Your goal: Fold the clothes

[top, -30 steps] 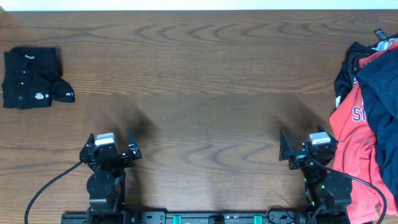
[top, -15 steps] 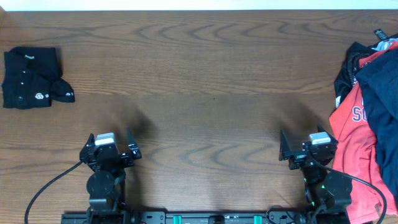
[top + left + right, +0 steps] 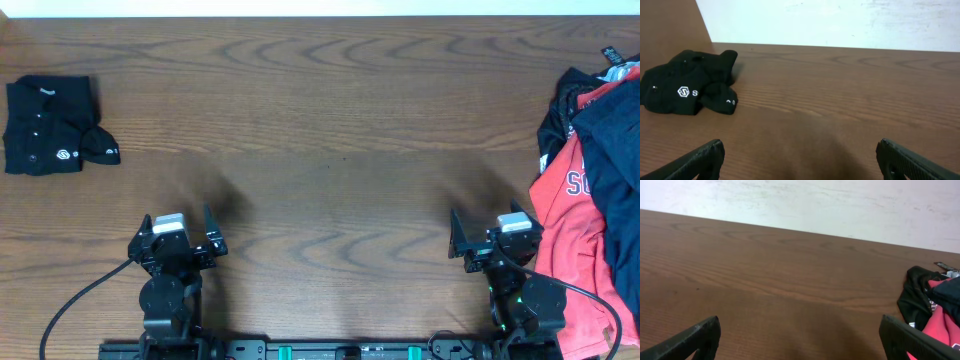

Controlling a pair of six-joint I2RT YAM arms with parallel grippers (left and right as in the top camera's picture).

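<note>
Both the left gripper [image 3: 178, 228] and right gripper [image 3: 493, 236] sat wide open and empty, nothing had budged, so the clothes pile [image 3: 585, 205] still waited unfolded

Wide wooden table [image 3: 330, 110], bare through the middle, with clothing only at its two sides.
We see open wood ahead of the left gripper [image 3: 177, 222] and the right gripper [image 3: 497, 232], all the way to the far edge. A folded black shirt [image 3: 48, 125] lies far left, well apart from the left gripper. A pile of red and dark clothes [image 3: 590, 190] fills the right side, just beside the right gripper, blocking passage there.
</note>
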